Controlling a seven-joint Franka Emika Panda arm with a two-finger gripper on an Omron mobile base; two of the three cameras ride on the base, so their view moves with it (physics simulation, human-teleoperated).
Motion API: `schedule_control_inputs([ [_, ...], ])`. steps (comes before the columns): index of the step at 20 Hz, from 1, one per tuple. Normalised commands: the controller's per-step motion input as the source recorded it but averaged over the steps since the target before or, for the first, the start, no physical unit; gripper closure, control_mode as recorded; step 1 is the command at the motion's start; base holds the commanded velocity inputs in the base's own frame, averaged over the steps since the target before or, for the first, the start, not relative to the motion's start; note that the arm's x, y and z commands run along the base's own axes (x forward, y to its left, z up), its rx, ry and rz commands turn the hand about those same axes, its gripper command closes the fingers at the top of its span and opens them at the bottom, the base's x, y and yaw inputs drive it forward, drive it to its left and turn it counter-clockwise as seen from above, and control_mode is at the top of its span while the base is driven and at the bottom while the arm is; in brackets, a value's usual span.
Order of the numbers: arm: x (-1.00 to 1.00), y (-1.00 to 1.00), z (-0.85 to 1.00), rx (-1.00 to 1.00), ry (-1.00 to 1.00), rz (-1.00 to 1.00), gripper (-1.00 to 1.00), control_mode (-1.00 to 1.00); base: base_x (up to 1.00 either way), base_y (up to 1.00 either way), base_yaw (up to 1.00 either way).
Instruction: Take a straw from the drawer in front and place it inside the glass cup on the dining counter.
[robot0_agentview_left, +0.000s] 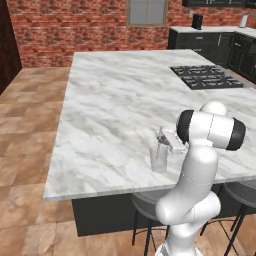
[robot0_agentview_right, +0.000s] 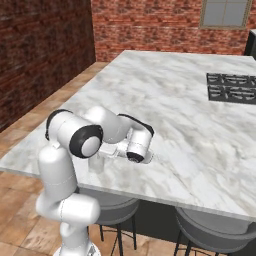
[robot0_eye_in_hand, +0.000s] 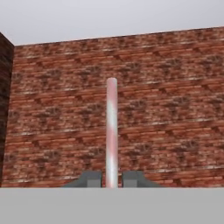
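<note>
In the hand view, the two dark fingertips of the white arm's gripper (robot0_eye_in_hand: 112, 178) sit at the bottom centre of the frame, parted, with a gap on each side of the thin, pale whitish-pink straight straw (robot0_eye_in_hand: 112, 131). The straw runs straight up the middle of that frame against the red brick wall (robot0_eye_in_hand: 175, 109), so its long axis stands crosswise to the line of the fingers. The hand has opened around the straw, letting it go.

In the left base view, the gripper (robot0_agentview_left: 167, 141) shows just right of centre, in the lower half of the frame. The straw (robot0_agentview_left: 159, 142) slants down from it toward the small clear glass tumbler (robot0_agentview_left: 159, 159). That cup stands directly below and slightly left of the hand, near the front edge of the white-grey veined marble dining counter (robot0_agentview_left: 115, 100). The straw's lower end appears to reach the cup's rim or just inside it; whether it touches the glass cannot be told. In the right base view, the cup (robot0_agentview_right: 96, 164) is a faint shape at lower left, mostly hidden behind the arm's elbow.

Judged from this, the coming move turns on the straw's lower end lying over the cup's mouth, so this release should drop it inside.
</note>
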Motion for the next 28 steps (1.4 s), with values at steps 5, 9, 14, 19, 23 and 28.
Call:
schedule_control_inputs([
  [5,-0.70,-0.18,-0.35,0.00,0.00,0.00,1.00,-1.00,0.00,0.00,0.00],
  [9,-0.58,-0.13,-0.31,0.00,0.00,0.00,1.00,-1.00,0.00,0.00,0.00],
  [14,-0.10,0.00,-0.07,0.00,0.00,0.00,-1.00,-1.00,0.00,0.00,0.00],
  [19,0.00,0.00,0.00,0.00,0.00,0.00,-1.00,-1.00,0.00,0.00,0.00],
  [23,0.00,0.00,0.00,0.00,0.00,0.00,-1.00,-1.00,0.00,0.00,0.00],
  [28,0.00,-0.01,0.08,-0.01,0.00,-0.02,-1.00,-1.00,0.00,0.00,0.00],
])
